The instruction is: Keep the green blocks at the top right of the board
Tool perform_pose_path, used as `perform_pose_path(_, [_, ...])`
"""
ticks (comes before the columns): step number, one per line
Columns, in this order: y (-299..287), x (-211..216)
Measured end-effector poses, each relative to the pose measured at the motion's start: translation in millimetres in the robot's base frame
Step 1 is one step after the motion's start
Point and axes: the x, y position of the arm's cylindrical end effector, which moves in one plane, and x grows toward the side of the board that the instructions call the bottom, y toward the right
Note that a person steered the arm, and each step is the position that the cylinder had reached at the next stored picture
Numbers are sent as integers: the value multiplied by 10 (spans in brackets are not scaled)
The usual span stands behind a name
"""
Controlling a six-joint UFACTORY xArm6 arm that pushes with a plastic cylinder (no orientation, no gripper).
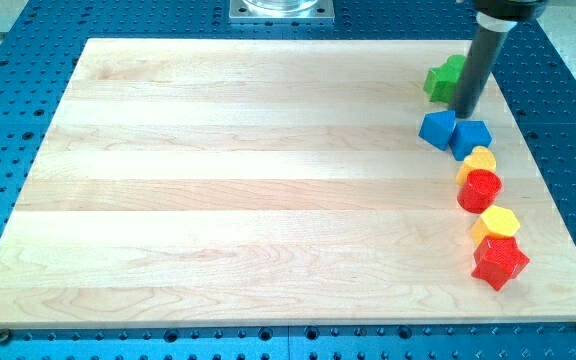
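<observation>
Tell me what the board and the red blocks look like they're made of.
The board looks like pale wood with a smooth finish: grain and plank seams show. The red cylinder and red star look like glossy moulded plastic, uniformly coloured, though painted wood can't be excluded.

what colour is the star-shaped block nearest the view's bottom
Red: the red star-shaped block at the wooden board's lower right, clearest in the camera view.

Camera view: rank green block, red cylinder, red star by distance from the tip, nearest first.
From my tip:
1. Green block, touching the rod's left side, toward the view's top right.
2. Red cylinder, below the tip, past the two blue blocks.
3. Red star, lowest in the line, near the board's bottom right.
</observation>
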Motion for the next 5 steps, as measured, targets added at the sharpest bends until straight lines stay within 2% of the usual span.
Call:
perform_pose_path(1, [600, -434])
perform_pose_path(2, [133, -633])
perform_pose_path(3, [-566, -617])
perform_pose_path(4, [-176, -754])
perform_pose_path(5, [-17, -169])
